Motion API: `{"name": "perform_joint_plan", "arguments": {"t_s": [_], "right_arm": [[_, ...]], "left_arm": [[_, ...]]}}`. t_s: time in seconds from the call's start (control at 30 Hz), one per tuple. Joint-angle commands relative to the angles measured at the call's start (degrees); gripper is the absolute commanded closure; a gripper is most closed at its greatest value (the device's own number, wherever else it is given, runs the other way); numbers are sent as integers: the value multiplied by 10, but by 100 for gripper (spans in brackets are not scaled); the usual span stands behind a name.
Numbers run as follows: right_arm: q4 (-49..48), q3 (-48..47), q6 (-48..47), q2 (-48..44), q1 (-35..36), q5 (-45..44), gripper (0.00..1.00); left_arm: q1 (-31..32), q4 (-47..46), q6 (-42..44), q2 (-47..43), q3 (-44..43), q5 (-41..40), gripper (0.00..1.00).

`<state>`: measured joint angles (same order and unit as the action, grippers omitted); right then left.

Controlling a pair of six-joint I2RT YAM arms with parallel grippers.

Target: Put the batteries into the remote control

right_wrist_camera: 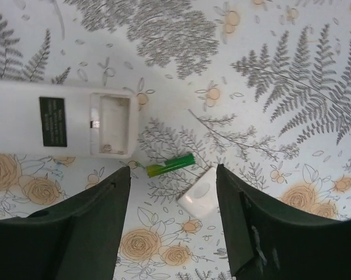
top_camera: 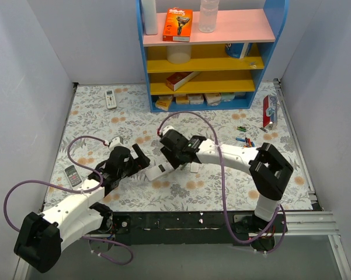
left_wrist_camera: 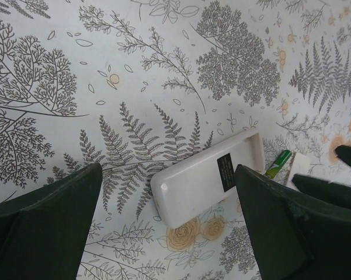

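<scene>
right end effector (right_wrist_camera: 173, 175) above edge-cropped remote control (right_wrist_camera: 58, 119)

Bright, even light is falling from overhead onto the table (top_camera: 222, 119); my fingers (right_wrist_camera: 64, 233) are showing dark, slightly blurred, casting soft shadows.

the remote (top_camera: 156, 171) lies flat and back up near the middle of the table (top_camera: 222, 116), set at a slant. it is a slim white body with a black label (right_wrist_camera: 52, 121) on it and an uncovered battery recess (right_wrist_camera: 111, 125) at one end. one green cell (right_wrist_camera: 171, 165) lies on its side just beside that end, outside the recess, with the small white cover (right_wrist_camera: 198, 198) loose near it. the other batteries (top_camera: 243, 140), tiny cells in mixed colours, lie scattered well apart to the right.
</scene>
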<state>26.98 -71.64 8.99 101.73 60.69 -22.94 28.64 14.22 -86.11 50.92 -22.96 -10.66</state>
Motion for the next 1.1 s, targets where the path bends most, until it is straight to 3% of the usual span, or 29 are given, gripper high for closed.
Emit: {"name": "perform_joint_plan", "arguments": {"t_s": [0.0, 0.23, 0.47, 0.67, 1.07], "right_arm": [[53, -25, 152, -36, -66, 79, 35], [54, -11, 255, -29, -122, 135, 57], [56, -14, 311, 8, -132, 153, 62], [28, 27, 376, 0, -132, 111, 66], [5, 34, 405, 43, -132, 141, 68]], "left_arm": [[-2, -21, 42, 15, -21, 30, 2], [8, -35, 55, 12, -12, 34, 2], [22, -40, 57, -3, -9, 25, 2], [27, -53, 57, -7, -2, 39, 2], [36, -63, 58, -25, 6, 47, 2]]}}
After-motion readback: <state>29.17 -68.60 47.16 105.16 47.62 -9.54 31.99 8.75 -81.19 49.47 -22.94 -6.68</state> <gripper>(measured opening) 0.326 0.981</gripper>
